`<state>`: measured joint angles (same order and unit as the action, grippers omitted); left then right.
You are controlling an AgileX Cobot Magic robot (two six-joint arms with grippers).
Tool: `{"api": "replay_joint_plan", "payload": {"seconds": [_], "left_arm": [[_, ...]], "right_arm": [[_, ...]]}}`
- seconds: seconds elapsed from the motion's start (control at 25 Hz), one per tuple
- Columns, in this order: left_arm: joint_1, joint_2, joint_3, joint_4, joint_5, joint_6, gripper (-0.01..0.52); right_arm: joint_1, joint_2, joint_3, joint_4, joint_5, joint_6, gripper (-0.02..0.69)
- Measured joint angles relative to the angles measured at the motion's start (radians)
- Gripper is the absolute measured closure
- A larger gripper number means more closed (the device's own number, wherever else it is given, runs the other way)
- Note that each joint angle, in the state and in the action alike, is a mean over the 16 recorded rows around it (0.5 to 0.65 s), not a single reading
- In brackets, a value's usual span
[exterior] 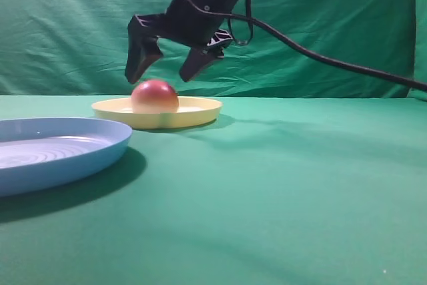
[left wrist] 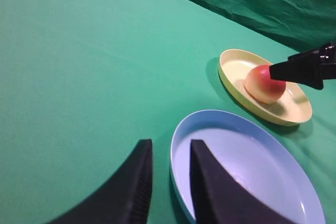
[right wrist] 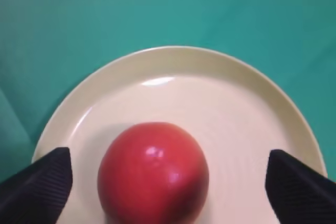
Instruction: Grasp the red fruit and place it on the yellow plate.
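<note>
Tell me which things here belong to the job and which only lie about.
Job: smooth red dome-shaped fruit; shallow round pale-yellow plastic plate; right pincer, open above the fruit.
Lying about: light-blue ridged plate; left pincer.

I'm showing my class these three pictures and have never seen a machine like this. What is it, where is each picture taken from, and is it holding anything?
It is a robot with two arms, each ending in jaws. One picture looks across the green table; the other two come from cameras on each wrist. The red fruit sits on the yellow plate, beside an empty light-blue plate. The right gripper hangs just above the fruit, jaws wide apart, holding nothing. The left gripper is over the cloth near the blue plate, holding nothing.
</note>
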<state>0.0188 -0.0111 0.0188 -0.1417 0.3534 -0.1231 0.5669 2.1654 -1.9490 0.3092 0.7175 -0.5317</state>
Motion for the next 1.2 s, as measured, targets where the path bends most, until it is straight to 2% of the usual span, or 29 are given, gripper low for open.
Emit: {"api": "replay_joint_plan", "payload": {"seconds": [0.4,0.56,0.8,1.2], "left_arm": [[0.0,0.0,0.0,0.0,0.0,0.0,0.357],[0.0,0.0,0.0,0.0,0.0,0.0,0.357],[0.0,0.0,0.0,0.0,0.0,0.0,0.357],[0.0,0.0,0.0,0.0,0.0,0.0,0.357]], "right_arm": [[-0.018,-0.255,-0.089,-0.201,0.367,0.219,0.515],[-0.019,-0.383,-0.058,-0.26,0.454,0.326,0.629],[-0.019,-0.614,0.115,-0.294,0.451,0.423,0.665],[-0.019,-1.097,0.63,-0.266,0.257,0.453,0.665]]}}
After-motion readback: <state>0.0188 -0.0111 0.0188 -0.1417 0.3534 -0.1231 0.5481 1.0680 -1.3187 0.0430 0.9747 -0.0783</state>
